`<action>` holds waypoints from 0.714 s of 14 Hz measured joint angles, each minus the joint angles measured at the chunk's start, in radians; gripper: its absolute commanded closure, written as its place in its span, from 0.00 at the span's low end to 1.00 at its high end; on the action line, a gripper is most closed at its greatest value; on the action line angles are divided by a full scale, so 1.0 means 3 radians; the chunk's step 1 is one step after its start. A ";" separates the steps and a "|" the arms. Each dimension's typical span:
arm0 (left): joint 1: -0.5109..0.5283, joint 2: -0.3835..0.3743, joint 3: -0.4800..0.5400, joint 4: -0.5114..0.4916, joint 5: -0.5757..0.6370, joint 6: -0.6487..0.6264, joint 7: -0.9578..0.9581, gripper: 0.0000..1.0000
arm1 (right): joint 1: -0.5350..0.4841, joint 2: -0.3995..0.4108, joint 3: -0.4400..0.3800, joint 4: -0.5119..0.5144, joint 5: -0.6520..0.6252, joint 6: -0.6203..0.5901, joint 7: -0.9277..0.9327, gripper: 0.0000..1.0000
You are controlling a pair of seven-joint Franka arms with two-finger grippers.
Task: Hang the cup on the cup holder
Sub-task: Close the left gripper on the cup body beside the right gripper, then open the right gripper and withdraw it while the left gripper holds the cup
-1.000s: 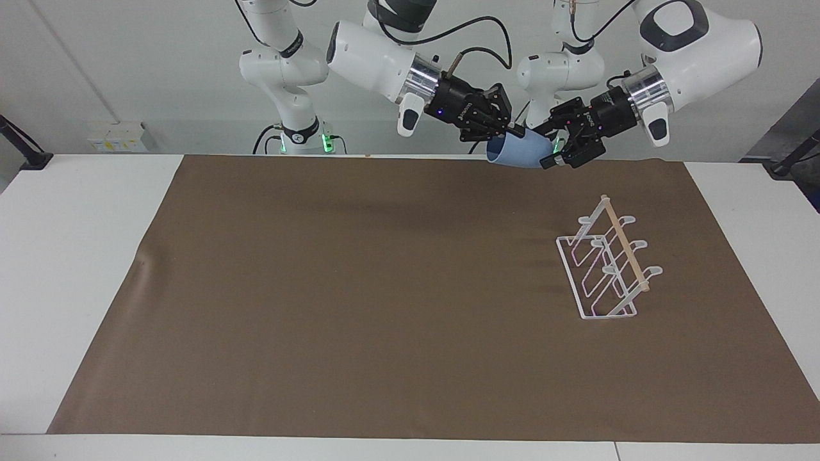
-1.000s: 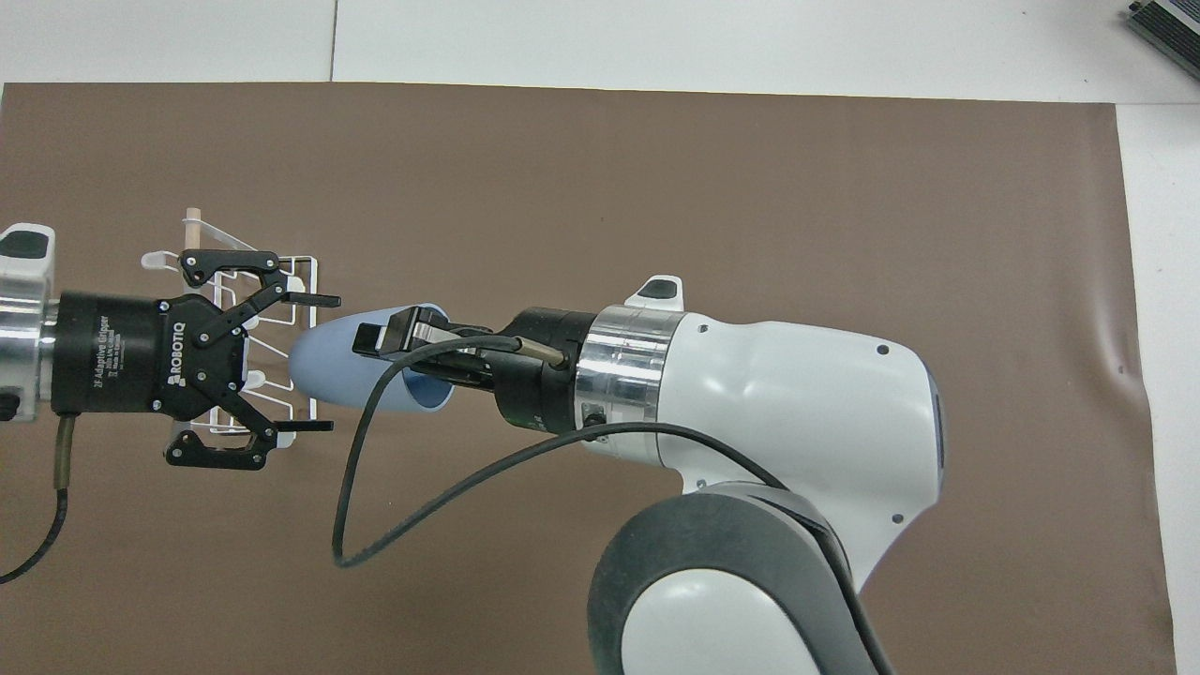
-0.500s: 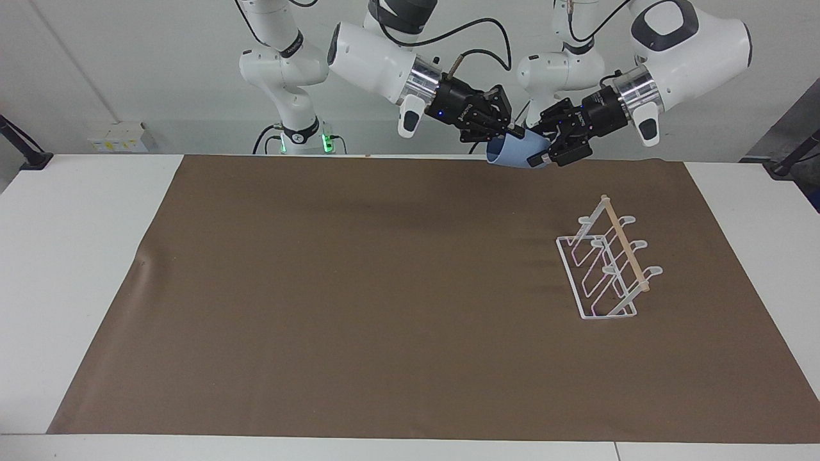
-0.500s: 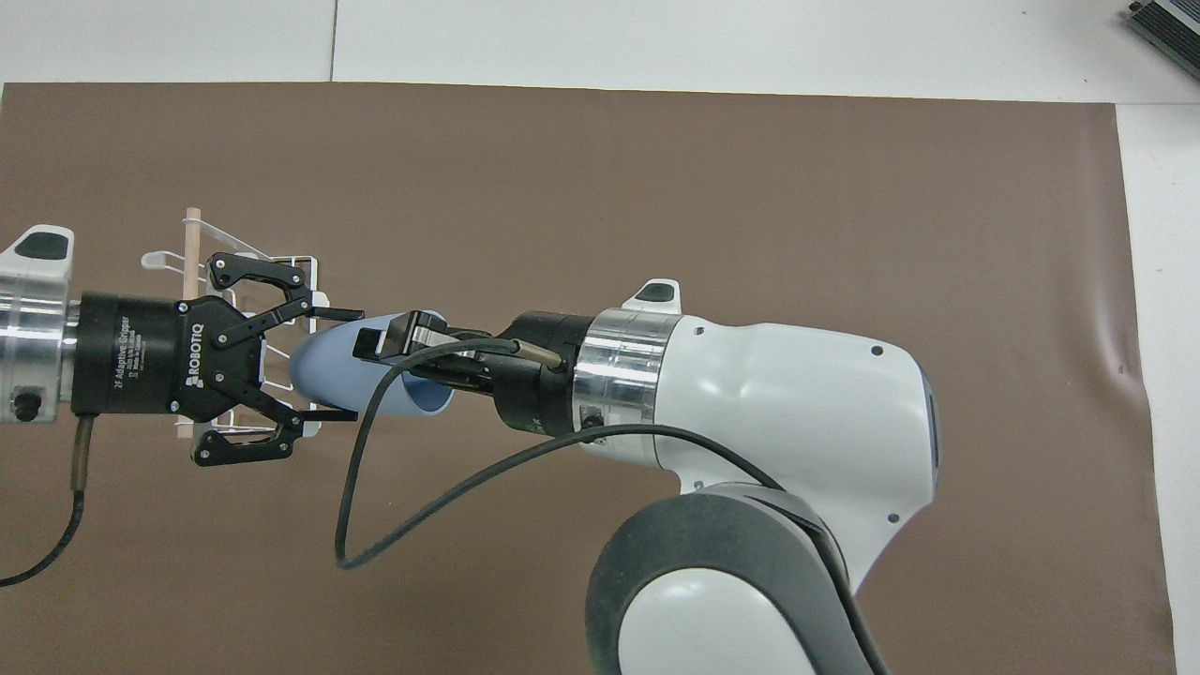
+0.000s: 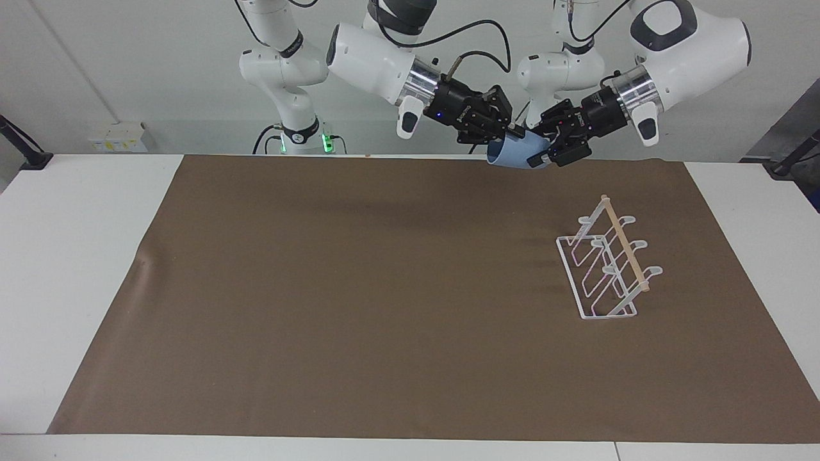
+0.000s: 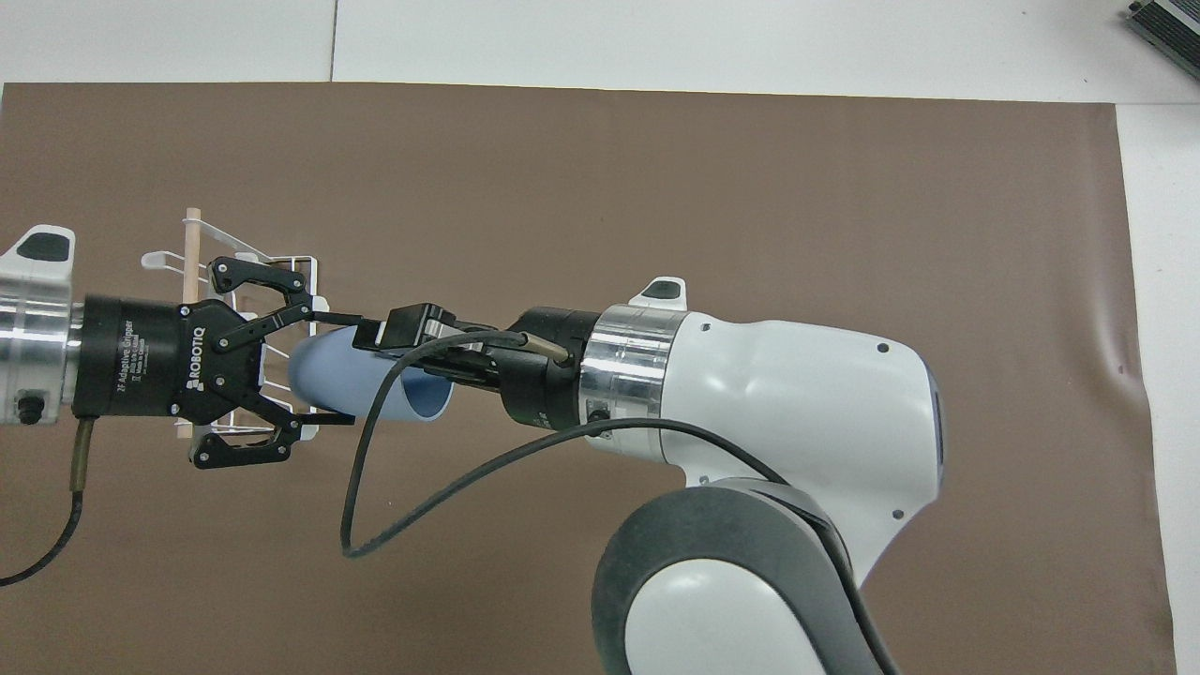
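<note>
- We see the cup (image 5: 517, 155) held up in the air on its side, between the two grippers, over the brown mat (image 5: 359, 301).
- The left gripper (image 6: 333, 368) is clamped on the narrow base end of the cup; in the overhead view its two fingers (image 6: 330, 319) press against either side of the blue wall.
- In the facing view the left gripper (image 5: 549, 152) covers that end of the cup, so we cannot make out the base itself there.
- The right gripper (image 6: 405, 349) sits at the open mouth of the cup, one finger over the rim and the other inside.
- The right fingers look slightly parted at the rim; whether they are gripping it or letting go we cannot tell.
- In the facing view the right gripper (image 5: 506, 136) shows as a dark block touching the rim, with its fingertips hidden.
- The cup holder (image 5: 604, 269) stands on the mat toward the left arm's end of the table, farther from the robots than the cup, with no cup on its prongs.
- From overhead the left gripper's body hides most of the cup holder (image 6: 192, 242); only its wooden rod and a few white loops show.
- The right arm (image 6: 778, 487) fills much of the overhead view and runs out of it at the bottom.
</note>
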 measured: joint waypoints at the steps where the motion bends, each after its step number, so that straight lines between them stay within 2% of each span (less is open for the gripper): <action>1: 0.0000 0.0000 0.0000 0.0000 0.0053 0.0000 0.0001 1.00 | -0.0005 0.0000 -0.0011 -0.0016 -0.0002 0.0001 0.0000 0.00; 3: 0.0000 0.0000 0.0000 0.0005 0.0219 0.0001 0.0003 1.00 | -0.0045 -0.0006 -0.0017 -0.0078 -0.0031 0.0007 0.0000 0.00; 5: -0.0004 0.0000 -0.0007 0.0086 0.0691 0.0004 0.0005 1.00 | -0.0121 -0.0013 -0.0019 -0.0129 -0.0381 0.0005 -0.0042 0.00; 7: -0.0012 0.0011 -0.0051 0.0215 0.1244 0.0057 -0.0015 1.00 | -0.0265 -0.0014 -0.0020 -0.0148 -0.1141 -0.0170 -0.0166 0.00; 9: -0.0014 0.0046 -0.0148 0.0289 0.1811 0.0293 -0.0056 1.00 | -0.0505 -0.0014 -0.0020 -0.0148 -0.1924 -0.0579 -0.0490 0.00; 10: -0.0016 0.0069 -0.0194 0.0302 0.2054 0.0420 -0.0076 1.00 | -0.0624 -0.0015 -0.0021 -0.0148 -0.2164 -0.0758 -0.0713 0.00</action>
